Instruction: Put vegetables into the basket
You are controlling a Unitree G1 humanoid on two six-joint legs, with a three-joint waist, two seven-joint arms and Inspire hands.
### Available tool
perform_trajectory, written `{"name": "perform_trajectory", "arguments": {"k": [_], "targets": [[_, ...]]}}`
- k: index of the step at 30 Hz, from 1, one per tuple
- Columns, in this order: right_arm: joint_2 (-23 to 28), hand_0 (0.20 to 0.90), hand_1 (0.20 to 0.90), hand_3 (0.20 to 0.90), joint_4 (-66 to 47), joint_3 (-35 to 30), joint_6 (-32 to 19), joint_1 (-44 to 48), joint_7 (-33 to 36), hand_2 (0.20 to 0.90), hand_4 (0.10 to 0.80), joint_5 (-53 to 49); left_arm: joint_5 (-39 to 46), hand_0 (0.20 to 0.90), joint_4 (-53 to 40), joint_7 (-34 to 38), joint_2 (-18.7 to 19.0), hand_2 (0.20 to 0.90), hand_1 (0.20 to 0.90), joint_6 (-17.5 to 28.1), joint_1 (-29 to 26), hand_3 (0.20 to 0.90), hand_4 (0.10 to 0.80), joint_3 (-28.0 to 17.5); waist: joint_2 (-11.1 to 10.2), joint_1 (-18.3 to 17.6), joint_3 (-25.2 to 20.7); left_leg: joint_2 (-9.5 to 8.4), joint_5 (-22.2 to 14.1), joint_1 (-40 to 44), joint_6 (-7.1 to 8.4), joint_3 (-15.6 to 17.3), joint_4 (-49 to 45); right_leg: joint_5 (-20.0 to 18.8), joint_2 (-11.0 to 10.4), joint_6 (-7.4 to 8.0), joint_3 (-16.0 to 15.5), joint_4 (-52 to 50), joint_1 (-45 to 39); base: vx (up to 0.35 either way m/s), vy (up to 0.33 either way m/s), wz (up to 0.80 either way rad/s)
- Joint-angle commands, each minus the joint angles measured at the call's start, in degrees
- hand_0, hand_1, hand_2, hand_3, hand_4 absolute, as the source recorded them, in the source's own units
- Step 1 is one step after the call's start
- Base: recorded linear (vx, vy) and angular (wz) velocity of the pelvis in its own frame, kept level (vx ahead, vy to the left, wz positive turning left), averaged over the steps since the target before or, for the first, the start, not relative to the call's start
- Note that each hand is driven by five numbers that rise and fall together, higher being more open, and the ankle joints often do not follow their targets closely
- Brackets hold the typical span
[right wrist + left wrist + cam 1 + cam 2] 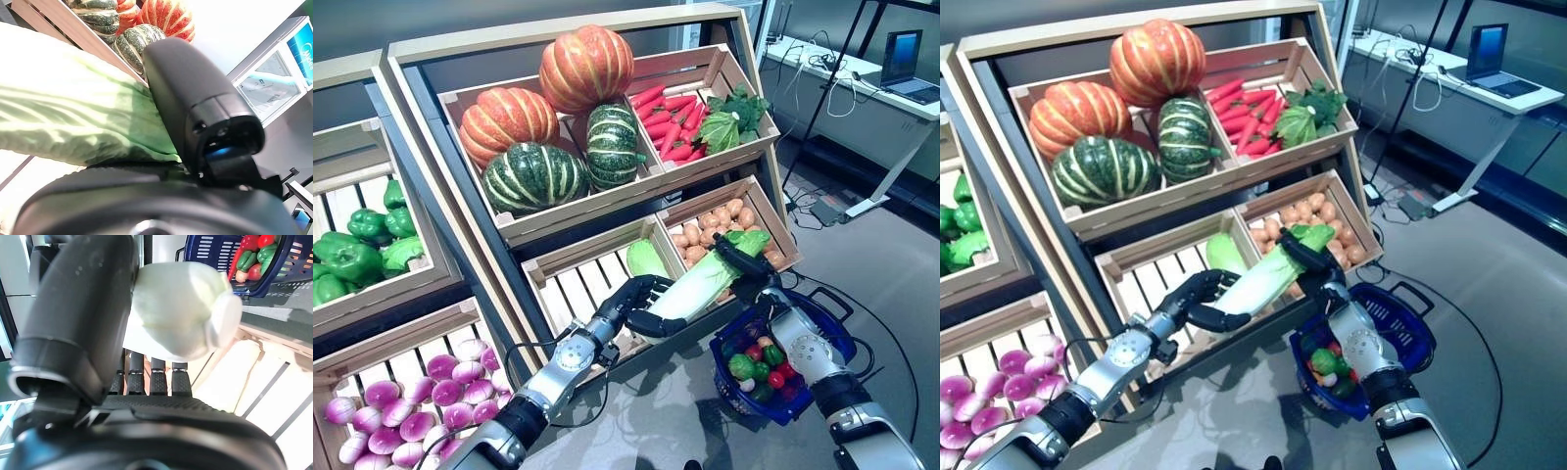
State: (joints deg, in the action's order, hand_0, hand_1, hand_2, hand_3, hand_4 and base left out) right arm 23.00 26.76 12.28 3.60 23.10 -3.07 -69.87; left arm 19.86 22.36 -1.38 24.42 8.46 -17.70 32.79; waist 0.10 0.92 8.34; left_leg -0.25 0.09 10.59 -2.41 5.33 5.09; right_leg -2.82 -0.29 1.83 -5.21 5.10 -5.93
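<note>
The napa cabbage is held off the crate by both hands: the left hand curls round its white base, the right hand clamps its green top. Its long axis runs 8 to 2 o'clock, leaves up. The blue basket hangs at 5 o'clock, nearer the right arm.

Laptop on white desk

The right hand fills the near edge, its thumb curled over the leafy green end of a napa cabbage, which lies pinched against the palm. Beyond the cabbage, a wooden crate edge carries striped green squashes and an orange pumpkin just behind them.
</note>
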Motion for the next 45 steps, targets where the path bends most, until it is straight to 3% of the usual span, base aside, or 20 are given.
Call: {"name": "perform_trajectory", "arguments": {"k": [1,12,27,37,45], "targets": [[-3.3,0.300,0.300,0.300,-8.0,-0.3,-3.7,7.9,-8.3,0.300,0.400,-1.6,-1.5,0.900,-1.1,-0.2,-3.7,0.900,0.900,3.5,-7.5,0.900,0.800,1.2,-1.7,-1.4,-3.3,-2.11,-4.1,-1.3,-1.13,-2.4,-0.1,3.9,-0.5,-1.61,-2.0,-0.1,-3.9,0.000,0.000,0.00],[0.1,0.300,0.300,0.300,-6.3,-5.4,-5.6,6.7,-6.9,0.300,0.400,-2.1,-3.3,0.900,0.9,-0.4,-2.4,0.900,0.900,2.5,-6.8,0.900,0.800,-1.1,-1.3,-2.0,-3.2,-1.99,-4.2,-1.3,-1.06,-1.4,-0.1,3.7,-0.4,-1.43,-1.6,-0.1,-3.6,-0.001,0.000,0.00],[11.9,0.300,0.300,0.300,0.9,-14.0,-7.3,2.5,-5.9,0.300,0.400,-0.2,-2.5,0.900,1.2,-3.6,4.6,0.900,0.900,2.9,-3.9,0.900,0.800,-5.2,-1.0,-3.1,-3.0,-1.91,-4.5,-1.1,-0.81,-0.3,-0.1,3.2,-0.2,-1.13,-0.4,-0.1,-3.3,-0.006,0.000,-0.02],[19.4,0.300,0.300,0.300,7.7,-17.9,-9.6,1.4,-2.4,0.300,0.400,4.5,3.4,0.900,0.6,-4.7,7.1,0.900,0.900,4.4,-3.0,0.900,0.800,-8.3,-1.1,-3.2,-3.0,-1.88,-4.6,-1.1,-0.52,-0.3,-0.1,3.0,-0.1,-1.10,-0.1,-0.1,-3.2,0.000,0.000,0.00],[21.5,0.300,0.300,0.300,10.3,-19.8,-12.2,0.3,1.2,0.300,0.400,7.5,3.9,0.900,-0.9,-5.0,8.3,0.900,0.900,4.8,-2.7,0.900,0.800,-10.1,-1.0,-3.1,-2.8,-1.87,-4.4,-1.3,-0.38,-0.5,-0.1,2.8,0.0,-1.20,-0.1,-0.1,-3.0,0.000,0.000,0.00]]}}
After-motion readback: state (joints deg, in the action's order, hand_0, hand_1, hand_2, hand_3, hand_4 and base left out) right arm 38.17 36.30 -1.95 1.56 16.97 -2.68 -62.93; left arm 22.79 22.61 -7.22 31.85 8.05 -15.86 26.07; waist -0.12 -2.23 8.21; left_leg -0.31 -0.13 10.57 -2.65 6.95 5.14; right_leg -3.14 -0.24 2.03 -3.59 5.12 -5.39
